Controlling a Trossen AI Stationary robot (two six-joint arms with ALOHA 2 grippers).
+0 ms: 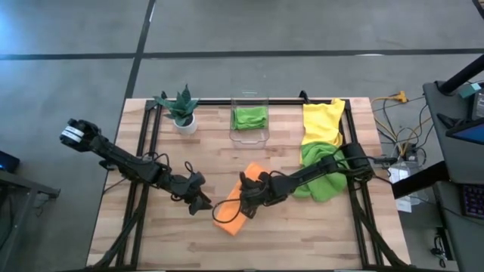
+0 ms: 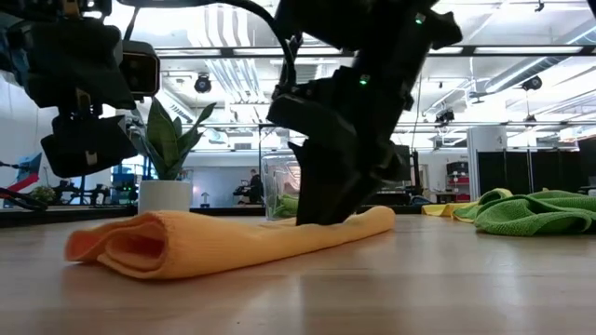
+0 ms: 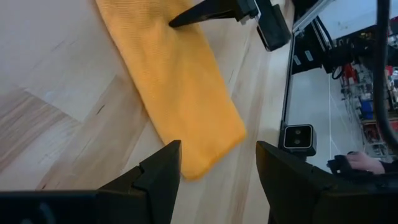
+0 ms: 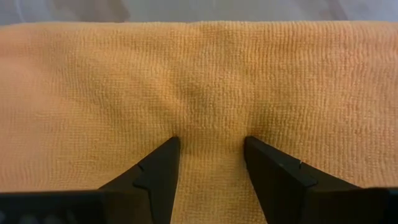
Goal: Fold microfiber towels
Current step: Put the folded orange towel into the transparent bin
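An orange towel lies folded into a long band on the wooden table's middle, its rolled fold end toward the near left. My right gripper stands open on the band's middle, also seen from above. My left gripper hovers open above the table just off the towel's near-left end, touching nothing; from above it sits left of the towel. A yellow towel and a lime green towel lie at the right, and another green one lies in the bin. My right gripper rests its two spread fingertips on the upper face of the orange towel, about midway along the band. The fingers come from above, slanting from the table's right side. Nothing is pinched; the towel lies flat on the table.
A small potted plant and a clear bin stand at the far edge. Black frame rails run along the table's left and right sides. Cables lie off the right edge. Bare wood lies along the near edge.
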